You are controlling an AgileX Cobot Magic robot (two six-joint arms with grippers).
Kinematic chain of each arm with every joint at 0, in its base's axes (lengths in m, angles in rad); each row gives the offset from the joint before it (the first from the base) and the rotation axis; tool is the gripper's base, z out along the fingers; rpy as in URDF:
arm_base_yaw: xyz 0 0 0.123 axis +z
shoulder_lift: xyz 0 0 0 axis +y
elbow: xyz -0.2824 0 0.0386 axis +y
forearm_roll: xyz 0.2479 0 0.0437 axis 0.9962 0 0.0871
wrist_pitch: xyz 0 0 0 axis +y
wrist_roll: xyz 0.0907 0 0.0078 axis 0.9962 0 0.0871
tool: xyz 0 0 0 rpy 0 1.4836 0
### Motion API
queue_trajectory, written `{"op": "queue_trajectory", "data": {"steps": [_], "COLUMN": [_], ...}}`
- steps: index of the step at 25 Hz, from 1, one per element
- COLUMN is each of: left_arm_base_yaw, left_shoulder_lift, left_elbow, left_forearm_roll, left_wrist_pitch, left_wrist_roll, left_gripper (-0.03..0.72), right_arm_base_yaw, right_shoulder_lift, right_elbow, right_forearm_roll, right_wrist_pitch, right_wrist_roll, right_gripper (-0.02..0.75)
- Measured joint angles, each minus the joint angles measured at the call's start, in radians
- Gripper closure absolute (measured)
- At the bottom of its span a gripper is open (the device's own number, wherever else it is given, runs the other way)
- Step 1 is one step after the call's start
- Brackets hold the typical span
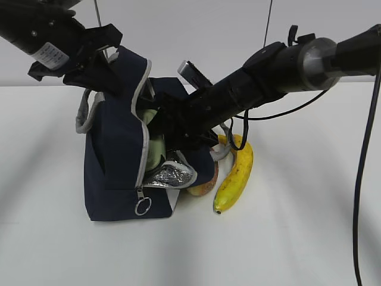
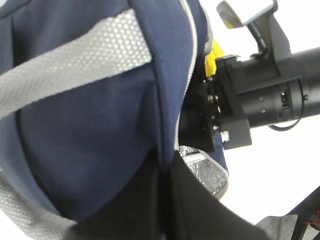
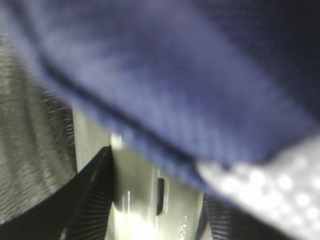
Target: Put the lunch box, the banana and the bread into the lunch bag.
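Reaching inside the lunch bag (image 1: 116, 161), the right gripper (image 1: 159, 140) clamps the lunch box (image 3: 137, 200).

Lunch box (image 1: 156, 149) inside open lunch bag (image 1: 113, 155); banana (image 1: 235, 176), bread (image 1: 205, 182) beside.

Right gripper's fingertips are sitting buried inside the lunch bag (image 1: 113, 161), jaw state unreadable. Right wrist view is blurring out: navy fabric filling 12 to 3 o'clock, pale lunch box (image 3: 142, 200) edge cropped at 6. Bread (image 1: 204, 183) is mostly hiding behind the bag's flap.
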Motion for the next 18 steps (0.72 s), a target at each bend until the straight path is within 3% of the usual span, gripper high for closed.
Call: {"op": "queue_trajectory", "data": {"steps": [5,11,18], "left_arm_base_yaw": [0.000,0.000,0.000], "left_shoulder_lift": [0.000,0.000,0.000], "left_elbow": [0.000,0.000,0.000], "left_forearm_roll": [-0.002,0.005,0.031], "left_wrist_pitch": [-0.001,-0.001,0.007], "left_wrist_roll": [0.000,0.000,0.000], "left_gripper": [0.691,0.691,0.691], "right_arm_base_yaw": [0.002,0.000,-0.042], "right_shoulder_lift": [0.002,0.002,0.000], "right_elbow": [-0.002,-0.017,-0.071], "right_forearm_roll": [-0.020,-0.022,-0.048], "right_wrist_pitch": [-0.002,0.057,0.257], "right_wrist_roll": [0.009,0.004,-0.037], "right_gripper": [0.337,0.231,0.238]}}
